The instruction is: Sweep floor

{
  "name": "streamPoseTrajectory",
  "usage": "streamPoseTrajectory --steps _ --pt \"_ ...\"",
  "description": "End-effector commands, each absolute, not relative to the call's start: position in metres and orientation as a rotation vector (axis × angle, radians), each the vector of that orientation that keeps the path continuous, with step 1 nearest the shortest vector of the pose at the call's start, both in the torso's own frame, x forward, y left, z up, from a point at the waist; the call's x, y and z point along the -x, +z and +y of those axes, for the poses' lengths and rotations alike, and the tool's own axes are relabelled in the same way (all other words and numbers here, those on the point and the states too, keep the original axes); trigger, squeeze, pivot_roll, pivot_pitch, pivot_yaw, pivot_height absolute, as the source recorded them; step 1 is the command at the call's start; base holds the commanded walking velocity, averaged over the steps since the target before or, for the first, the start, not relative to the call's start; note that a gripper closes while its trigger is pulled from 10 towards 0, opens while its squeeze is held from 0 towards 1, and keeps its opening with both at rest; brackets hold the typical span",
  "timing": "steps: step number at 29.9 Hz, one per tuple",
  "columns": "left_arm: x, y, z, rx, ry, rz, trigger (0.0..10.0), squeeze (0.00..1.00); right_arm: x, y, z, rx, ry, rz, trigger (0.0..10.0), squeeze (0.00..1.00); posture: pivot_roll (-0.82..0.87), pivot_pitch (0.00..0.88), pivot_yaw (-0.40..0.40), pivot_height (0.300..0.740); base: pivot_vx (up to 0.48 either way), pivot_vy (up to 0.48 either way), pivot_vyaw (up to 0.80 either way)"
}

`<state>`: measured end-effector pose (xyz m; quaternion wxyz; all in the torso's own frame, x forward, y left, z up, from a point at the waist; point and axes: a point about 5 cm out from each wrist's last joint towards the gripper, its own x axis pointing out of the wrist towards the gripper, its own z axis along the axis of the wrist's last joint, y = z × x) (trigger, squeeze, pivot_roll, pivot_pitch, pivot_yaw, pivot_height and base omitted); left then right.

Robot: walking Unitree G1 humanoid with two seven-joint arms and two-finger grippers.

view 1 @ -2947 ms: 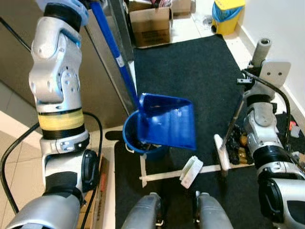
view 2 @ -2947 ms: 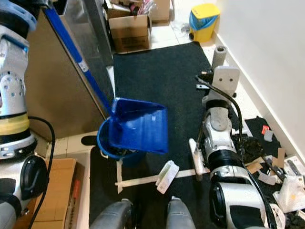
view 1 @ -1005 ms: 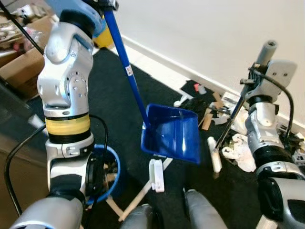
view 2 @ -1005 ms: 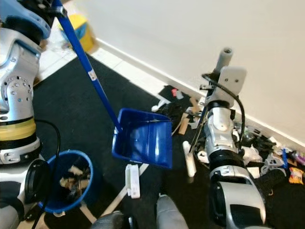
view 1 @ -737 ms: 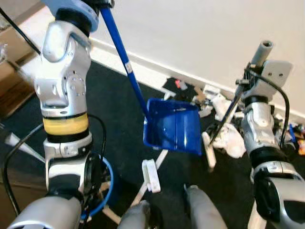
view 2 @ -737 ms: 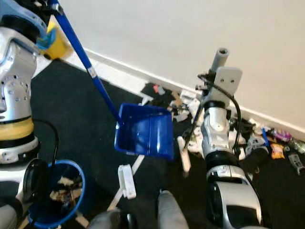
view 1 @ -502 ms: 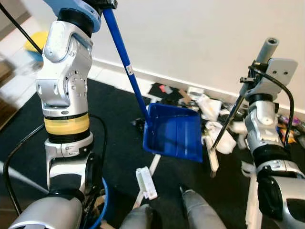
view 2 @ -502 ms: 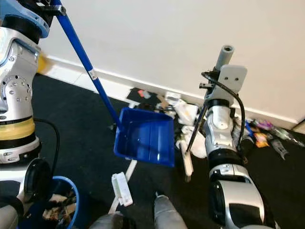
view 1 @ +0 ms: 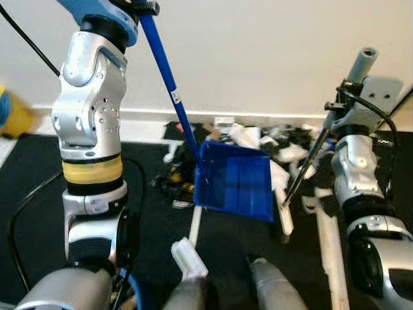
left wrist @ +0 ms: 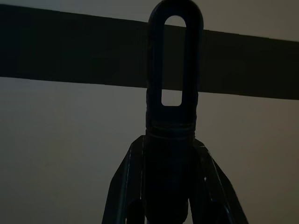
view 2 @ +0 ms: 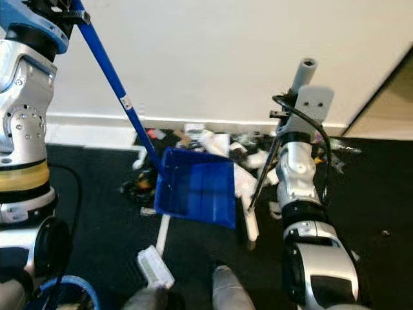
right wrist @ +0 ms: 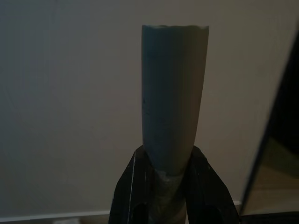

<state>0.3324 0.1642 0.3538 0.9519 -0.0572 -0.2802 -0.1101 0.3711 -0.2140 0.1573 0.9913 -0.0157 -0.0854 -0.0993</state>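
Note:
A blue dustpan (view 1: pixel 235 181) on a long blue handle (view 1: pixel 169 84) hangs tilted a little above the black carpet. My left gripper (left wrist: pixel 170 145), raised high on the left, is shut on the handle's looped end (left wrist: pixel 174 70). My right gripper (right wrist: pixel 166 161) is shut on the broom's grey grip (right wrist: pixel 172 98). The broom's thin dark stick (view 1: pixel 310 161) slants down to a white brush head (view 1: pixel 282 214) just right of the dustpan. Scattered litter (view 1: pixel 271 141) lies along the foot of the wall, behind and beside the pan.
A white wall with a skirting board (view 1: pixel 139 116) stands close ahead. A white tape strip (view 1: pixel 195 225) and a small white block (view 1: pixel 188 258) lie on the black carpet (view 2: pixel 97 213). A yellow bin (view 1: pixel 8 111) sits far left, and a blue bucket's rim (view 2: pixel 68 285) at lower left.
The view has swung round, so the wall and the litter now lie straight ahead and the bucket has slid off to the lower left. Both grippers keep their hold.

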Motion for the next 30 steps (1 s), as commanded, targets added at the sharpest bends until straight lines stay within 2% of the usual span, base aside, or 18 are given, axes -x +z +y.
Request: streamPoseTrajectory --steps 1,20,25,30 --pt "-0.33 0.357 0.17 0.11 -0.2 -0.604 10.0 0.0 -0.371 0.158 -0.212 0.036 -0.191 -0.18 10.0 0.0 0.02 0.121 0.074 0.74 0.0 0.0 -0.8" --pt "-0.343 0.311 0.187 0.026 -0.065 -0.47 10.0 0.0 -0.37 0.157 -0.212 0.038 -0.187 -0.177 10.0 0.0 0.02 0.128 0.074 0.74 0.0 0.0 -0.8" --pt "-0.344 0.283 0.192 -0.005 -0.032 -0.373 10.0 0.0 -0.369 0.153 -0.21 0.046 -0.166 -0.169 10.0 0.0 0.02 0.129 0.074 0.74 0.0 0.0 -0.17" --pt "-0.34 0.236 0.205 0.011 0.045 -0.215 10.0 0.0 -0.367 0.148 -0.205 0.053 -0.133 -0.162 10.0 0.0 0.02 0.133 0.075 0.74 0.0 0.0 0.0"
